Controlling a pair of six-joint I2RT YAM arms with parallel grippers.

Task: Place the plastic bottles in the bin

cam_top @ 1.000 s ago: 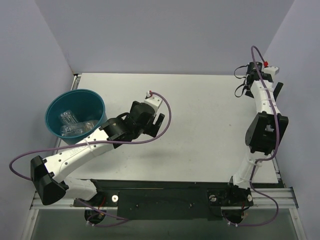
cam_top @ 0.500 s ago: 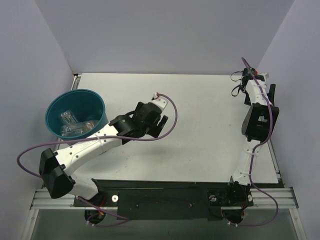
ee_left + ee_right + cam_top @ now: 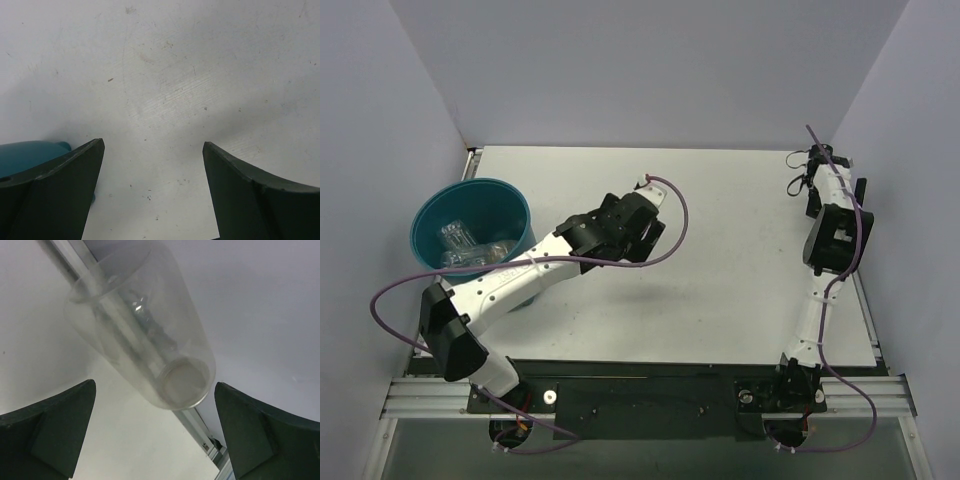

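1. The bin [image 3: 470,200] stands at the left side of the counter [image 3: 740,290]. Several plastic bottles [image 3: 463,252] lie heaped together in its bottom.
2. The left arm [image 3: 510,280] reaches from the near left, past the near right side of the bin, toward the middle of the counter. Its wrist hangs just right of the bin.
3. The left fingers [image 3: 80,175] stand wide apart with nothing between them; only bare, scuffed counter shows in the gap.
4. In the left wrist view a slice of the teal bin shows behind one finger at the picture's edge. The bin is near that finger but outside the gap.
5. The right arm [image 3: 835,235] is stretched out to the far right corner of the counter.
6. The right fingers [image 3: 55,430] are spread wide and grip nothing.
7. One clear bottle [image 3: 145,340] lies on its side in that far right corner, along the metal rail [image 3: 60,252] at the counter's edge and close to the wall [image 3: 260,300].
8. The clear bottle's round end points back toward the right fingers and sits in the open gap, about level with the tips and nearer one finger than the other. Neither finger visibly touches it.
9. From the top view this bottle cannot be made out among the wrist and cables.
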